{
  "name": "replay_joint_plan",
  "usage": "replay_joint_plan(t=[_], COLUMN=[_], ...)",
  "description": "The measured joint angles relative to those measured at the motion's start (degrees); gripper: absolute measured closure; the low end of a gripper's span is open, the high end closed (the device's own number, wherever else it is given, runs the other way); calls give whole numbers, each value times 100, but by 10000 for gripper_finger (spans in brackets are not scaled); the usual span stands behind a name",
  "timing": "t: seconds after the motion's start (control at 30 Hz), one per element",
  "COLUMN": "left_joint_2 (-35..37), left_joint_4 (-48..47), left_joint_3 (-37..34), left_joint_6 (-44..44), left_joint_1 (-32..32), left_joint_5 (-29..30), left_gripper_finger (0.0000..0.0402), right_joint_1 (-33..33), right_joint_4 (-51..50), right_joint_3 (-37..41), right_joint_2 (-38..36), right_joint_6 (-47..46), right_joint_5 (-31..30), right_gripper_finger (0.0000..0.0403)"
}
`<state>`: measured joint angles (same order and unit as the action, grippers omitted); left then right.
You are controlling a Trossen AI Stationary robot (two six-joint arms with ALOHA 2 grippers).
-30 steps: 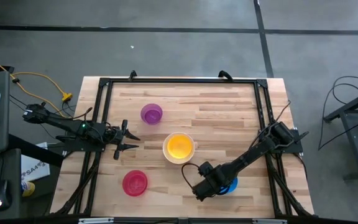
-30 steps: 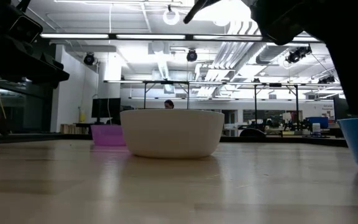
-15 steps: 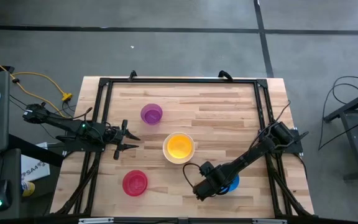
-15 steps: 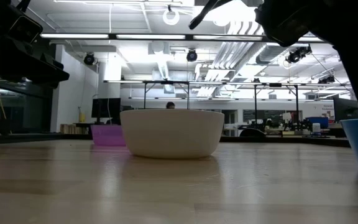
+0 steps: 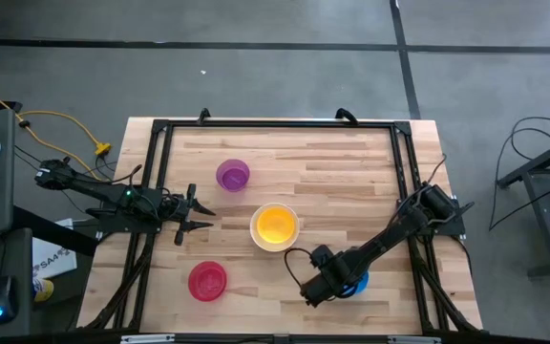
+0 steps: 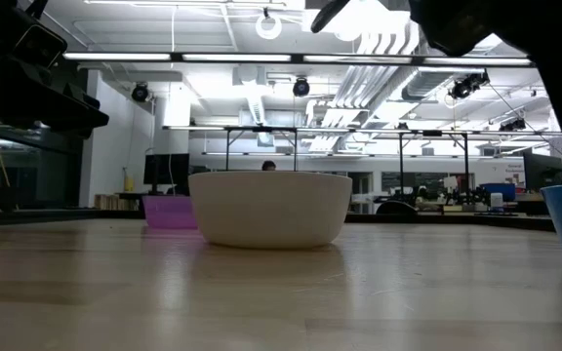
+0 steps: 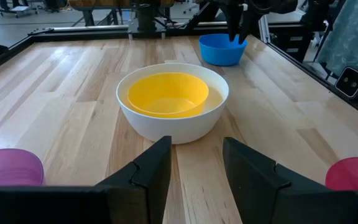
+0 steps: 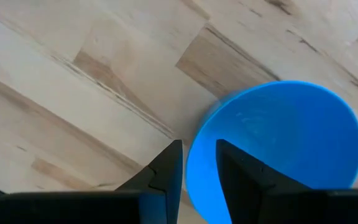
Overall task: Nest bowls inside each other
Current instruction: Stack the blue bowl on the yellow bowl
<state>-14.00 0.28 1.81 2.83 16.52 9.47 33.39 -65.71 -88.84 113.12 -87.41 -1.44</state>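
Observation:
A white bowl (image 5: 263, 233) with a yellow bowl (image 5: 275, 225) nested in it stands at the table's middle. A purple bowl (image 5: 232, 175) sits farther back on the left, and a red-pink bowl (image 5: 207, 280) sits near the front left. The blue bowl (image 5: 356, 284) is at the front right, with my right gripper (image 8: 197, 168) above its left rim, pointing down and part open. My left gripper (image 7: 194, 168) waits open at the left edge, level, facing the white bowl (image 7: 173, 124). My right gripper straddles the blue bowl's rim (image 8: 194, 158), not yet holding it, on the side toward the table's left. One finger (image 8: 235, 171) is inside the bowl and the other (image 8: 166, 171) outside, coming from above and pointing down. Whether the bowl's base is off the table does not show.
A black frame (image 5: 275, 124) runs round the wooden tabletop. Bare wood lies between the white bowl and the blue bowl (image 7: 222, 50), and along the far side. Beyond the table the low view shows a lit room.
My right gripper has shifted slightly toward the table's right edge, and the blue bowl has gone that way with it, as the low view shows. The other bowls and my left arm have kept still.

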Motion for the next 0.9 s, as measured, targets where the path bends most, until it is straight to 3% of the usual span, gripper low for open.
replay_joint_plan(t=[0.9], left_joint_2=[-2], left_joint_4=[1], left_joint_3=[1], left_joint_6=[0], left_joint_1=[2], left_joint_5=[0], left_gripper_finger=[256], right_joint_1=[37], right_joint_4=[962], right_joint_3=[839], right_joint_2=[0], right_joint_6=[-189], right_joint_5=[148], right_gripper_finger=[317])
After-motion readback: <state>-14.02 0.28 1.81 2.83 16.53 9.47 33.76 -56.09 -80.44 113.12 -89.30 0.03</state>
